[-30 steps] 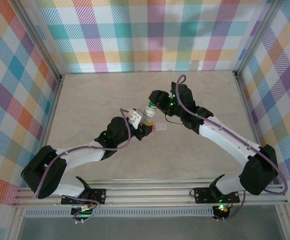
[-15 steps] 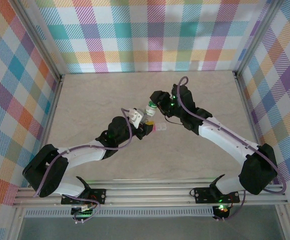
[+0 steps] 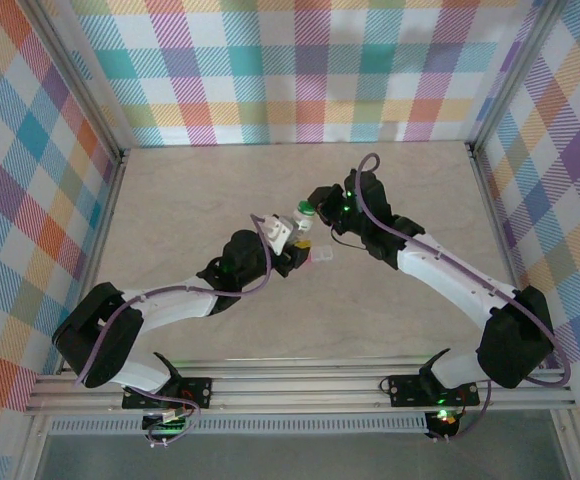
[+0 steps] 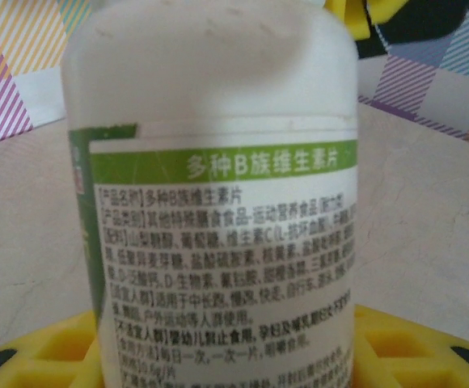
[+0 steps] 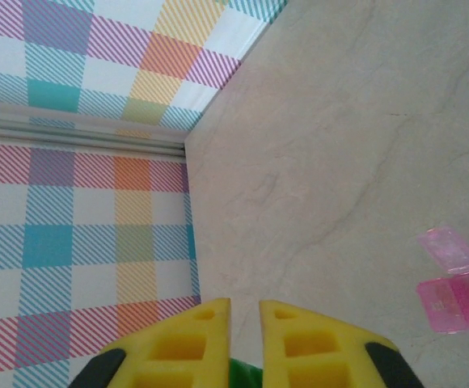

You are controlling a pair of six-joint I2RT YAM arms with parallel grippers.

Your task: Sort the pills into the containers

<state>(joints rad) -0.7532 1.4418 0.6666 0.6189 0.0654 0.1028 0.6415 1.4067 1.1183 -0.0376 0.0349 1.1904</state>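
Observation:
My left gripper is shut on a white pill bottle with a green label, held tilted above the table. Its yellow fingers flank the bottle's lower part. My right gripper is at the bottle's top end, its yellow pads nearly together with the green cap just beyond them. In the top view the cap sits at the right gripper. The containers, a small pink pill-box strip, lie on the table just below the bottle, with one lid raised. The pills are hidden.
Plaid walls close in the pale marble table on three sides. Both arms meet near the table's middle, and the metal rail with the arm bases runs along the near edge.
The right gripper has closed near the bottle's green cap. The left arm has pushed the bottle slightly forward and to the right. The pill-box has stayed in place.

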